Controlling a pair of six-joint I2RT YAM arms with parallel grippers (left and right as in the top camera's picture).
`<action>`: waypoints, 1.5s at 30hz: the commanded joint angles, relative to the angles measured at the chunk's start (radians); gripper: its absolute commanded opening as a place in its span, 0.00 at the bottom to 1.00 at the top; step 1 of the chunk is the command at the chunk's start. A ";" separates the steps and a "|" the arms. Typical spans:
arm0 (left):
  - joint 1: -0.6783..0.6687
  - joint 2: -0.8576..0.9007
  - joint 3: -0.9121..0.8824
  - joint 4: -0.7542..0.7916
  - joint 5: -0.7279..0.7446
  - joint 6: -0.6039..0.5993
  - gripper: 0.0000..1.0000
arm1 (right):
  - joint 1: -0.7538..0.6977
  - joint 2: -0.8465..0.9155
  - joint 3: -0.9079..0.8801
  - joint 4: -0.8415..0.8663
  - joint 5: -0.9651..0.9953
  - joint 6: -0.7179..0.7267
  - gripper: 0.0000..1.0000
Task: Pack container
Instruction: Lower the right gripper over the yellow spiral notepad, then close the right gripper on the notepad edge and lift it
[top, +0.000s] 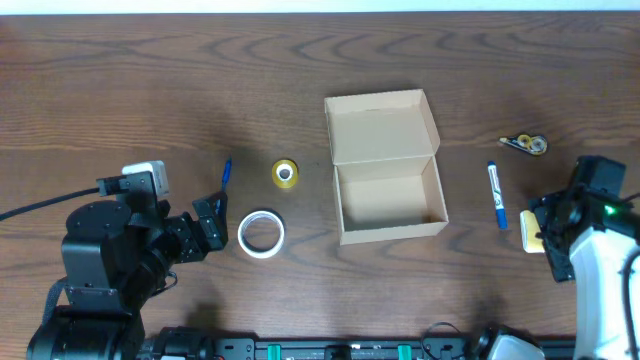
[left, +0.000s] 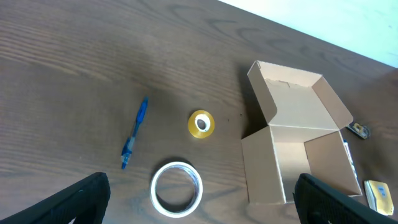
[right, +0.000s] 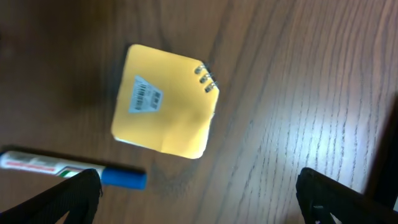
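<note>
Fingers (left: 81, 200) of the left gripper (top: 214, 225) stood spread to their full width, gripping nothing and touching nothing. The right gripper (top: 546, 238) was equally wide, its dark fingers (right: 339, 198) apart at the lower corners of the wrist view with bare table (top: 120, 90) between them and nothing in their hold.

The container (top: 390, 200) sat near the table centre with its opening facing up, well to the right of the left gripper and well to the left of the right gripper. A white tape roll (top: 261, 234) lay just beyond the left fingertips, between them and the container. A yellow notepad (right: 165, 102) lay just beside the right gripper.

The container was plain tan cardboard, rectangular, with thin straight walls. Its hinged lid flap (top: 380, 125) was folded back on the far side. The table was dark wood with a pronounced grain. The white roll was a flat ring. A smaller yellow tape roll (top: 285, 173) lay left of the container, and a slim blue pen (top: 226, 172) lay further left. A white marker with a blue cap (top: 496, 195) lay between the container and the notepad. The notepad was square and wire-bound along one edge.
</note>
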 joint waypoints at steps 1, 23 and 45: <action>-0.003 -0.003 0.022 0.000 -0.003 0.018 0.95 | 0.006 0.030 -0.005 0.011 0.018 0.086 0.99; -0.003 -0.004 0.022 -0.011 0.005 -0.010 0.95 | -0.077 0.122 -0.005 0.135 0.009 0.174 0.99; -0.003 -0.004 0.022 -0.003 0.031 -0.039 0.95 | -0.088 0.239 -0.005 0.294 -0.027 0.090 0.99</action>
